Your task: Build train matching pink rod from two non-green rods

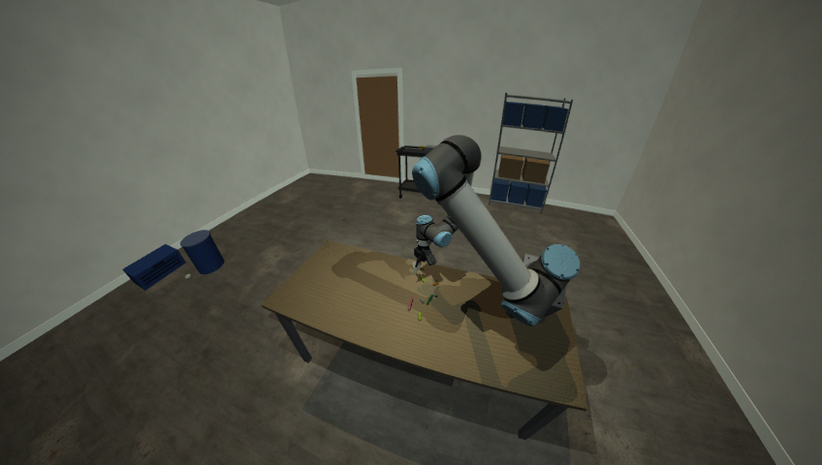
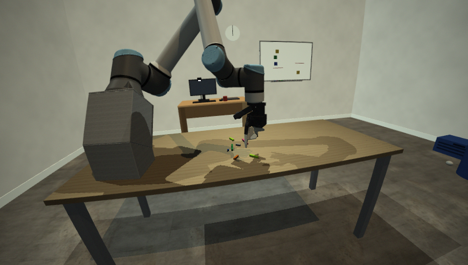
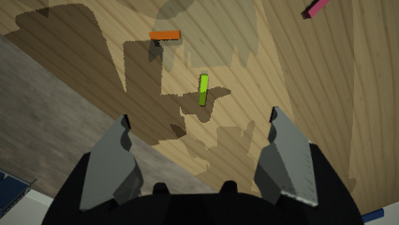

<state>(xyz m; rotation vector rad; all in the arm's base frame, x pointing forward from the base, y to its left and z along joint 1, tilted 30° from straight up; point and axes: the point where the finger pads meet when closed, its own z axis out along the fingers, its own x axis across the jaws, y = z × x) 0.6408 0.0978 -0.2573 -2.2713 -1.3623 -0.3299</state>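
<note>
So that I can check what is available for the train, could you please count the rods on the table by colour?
lime rods: 2
orange rod: 1
green rod: 1
pink rod: 1
grey rod: 1
blue rod: 1
Total: 7 rods

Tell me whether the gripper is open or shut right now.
Open. In the wrist view the gripper has its two fingers far apart, with only table between them; the lime rod lies ahead.
</note>
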